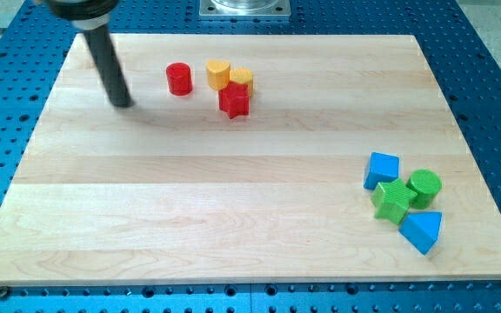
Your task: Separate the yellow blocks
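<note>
Our tip (125, 102) sits at the view's upper left, a bare rod with no fingers to spread or pinch, well left of the red cylinder (179, 78); the neatest split, we reckon, is nosing between the touching yellow heart block (218, 74) and yellow block (242, 78). The red star block (234, 101) presses against them from below, so it may drag along. Far right, the blue cube (382, 169), green star block (392, 199), green cylinder (424, 185) and blue triangular block (422, 230) cluster, well apart.

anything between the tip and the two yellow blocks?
Yes. In the camera view, the red cylinder stands between my tip and the yellow blocks; otherwise only wooden board.
</note>
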Controlling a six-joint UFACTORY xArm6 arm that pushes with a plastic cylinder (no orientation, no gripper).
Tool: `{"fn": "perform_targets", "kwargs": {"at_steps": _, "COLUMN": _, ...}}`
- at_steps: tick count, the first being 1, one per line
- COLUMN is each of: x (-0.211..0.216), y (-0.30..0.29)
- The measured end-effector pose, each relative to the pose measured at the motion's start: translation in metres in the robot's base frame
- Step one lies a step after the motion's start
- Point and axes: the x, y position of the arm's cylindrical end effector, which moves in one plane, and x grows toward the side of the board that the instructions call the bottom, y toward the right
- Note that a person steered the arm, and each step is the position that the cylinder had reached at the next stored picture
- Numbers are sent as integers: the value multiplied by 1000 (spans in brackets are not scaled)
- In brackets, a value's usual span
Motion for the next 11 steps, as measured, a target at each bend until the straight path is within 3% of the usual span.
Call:
{"fn": "perform_targets", "kwargs": {"at_steps": 1, "x": -14, "y": 46}}
{"fn": "perform_targets", "kwargs": {"at_steps": 2, "x": -58, "y": 17}}
{"fn": "perform_targets", "kwargs": {"at_steps": 4, "x": -46, "y": 114}}
{"fn": "perform_targets", "kwargs": {"at_steps": 5, "x": -28, "y": 59}}
{"fn": "perform_targets", "kwargs": {"at_steps": 7, "x": 17, "y": 84}}
{"fn": "perform_targets", "kwargs": {"at_steps": 8, "x": 2, "y": 127}}
{"fn": "perform_targets", "kwargs": {"at_steps": 9, "x": -47, "y": 168}}
{"fn": "perform_targets", "kwargs": {"at_steps": 10, "x": -47, "y": 174}}
{"fn": "perform_targets", "kwargs": {"at_steps": 11, "x": -49, "y": 259}}
